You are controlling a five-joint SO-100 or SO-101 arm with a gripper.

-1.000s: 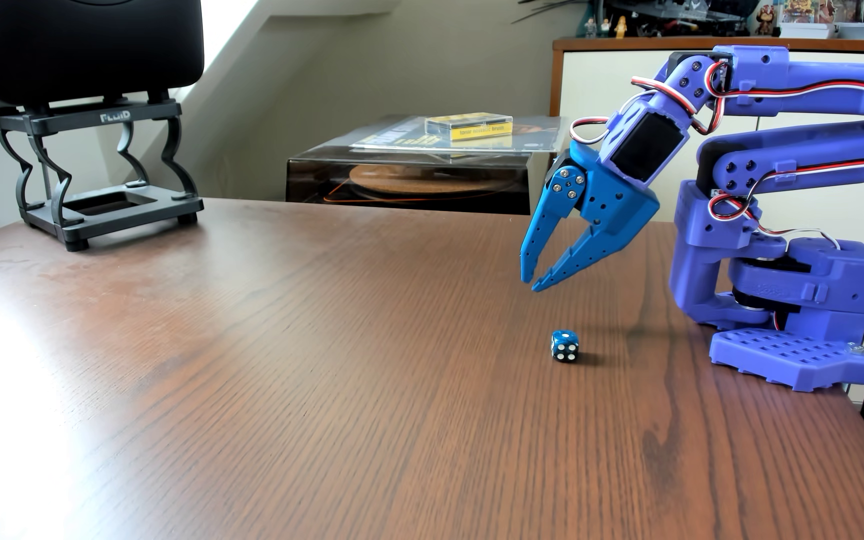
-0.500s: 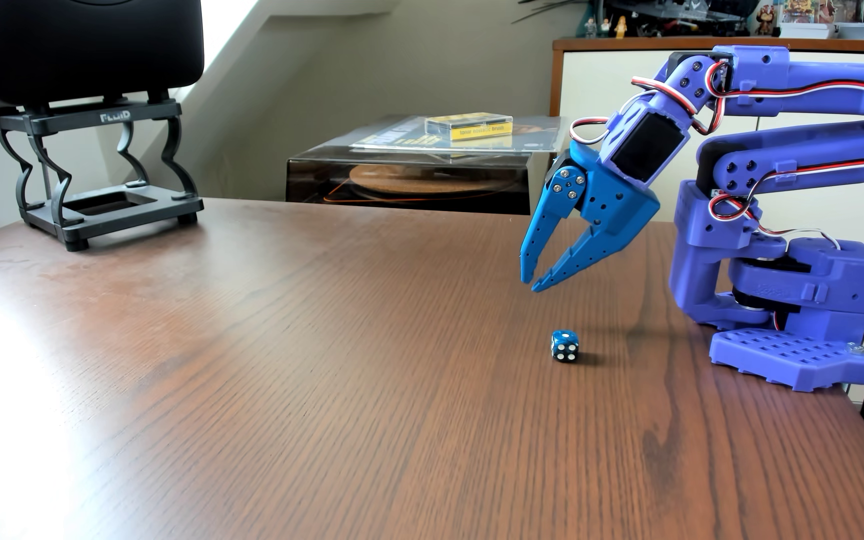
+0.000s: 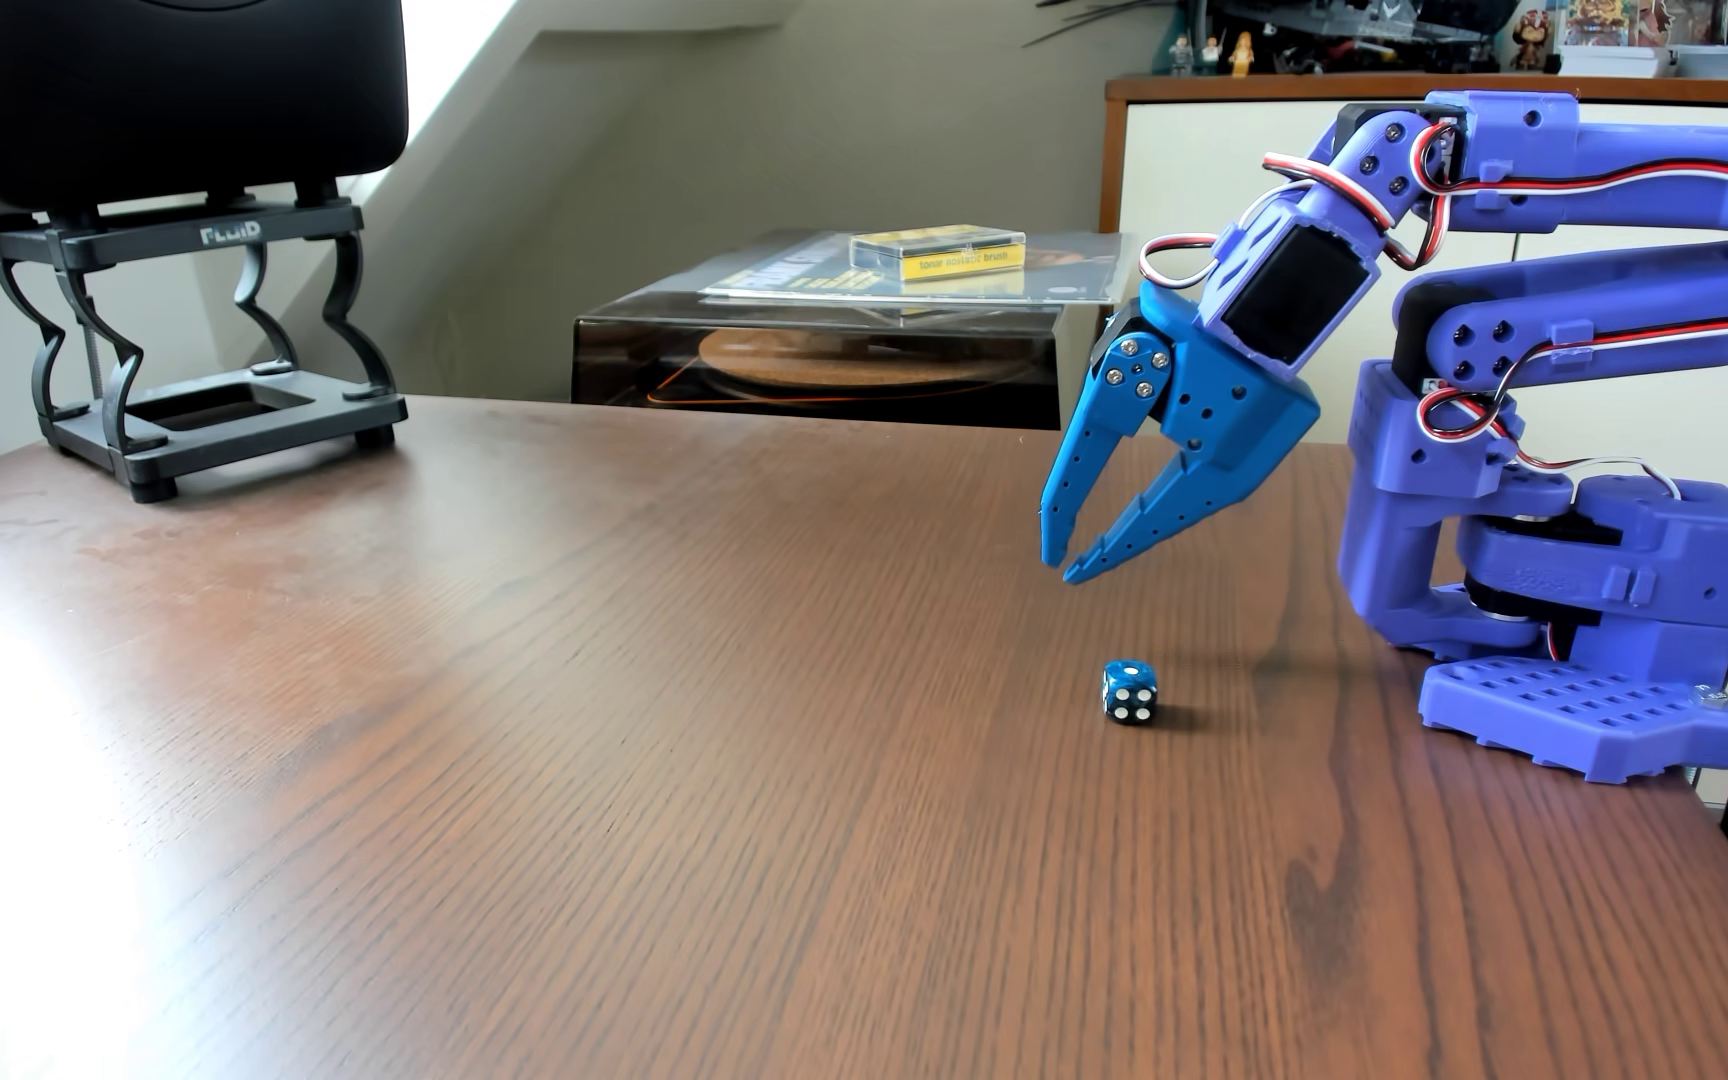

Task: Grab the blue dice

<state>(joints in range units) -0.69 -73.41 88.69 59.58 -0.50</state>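
Claw point(image 3: 1066, 566) hangs in the air above the tabletop point(image 3: 631, 727), pointing down and to the left in this view, holding nothing. Its two fingers spread wide near the hinge but the tips nearly meet, w/ only a thin sliver of gap showing, so it's close to together at the business end.

Blue dice point(image 3: 1130, 693) sits on the bare wood below the tips and a bit to the right, near the arm's base point(image 3: 1577, 717), well apart from everything else. One pip on top, four on the face toward the camera.

What could go wrong, as I see it: tips this close won't fit around the cube, so the claw prob. needs to spread before dropping. Come down as is and a tip lands on top or clips an edge, and a glossy little cube on smooth wood will skid or tumble away. It's also tiny, roughly fingertip-wide, so an off-centre pinch could squirt it out sideways. Depth is hard to judge from this angle, so the claw may sit further back than the dice, not straight over it
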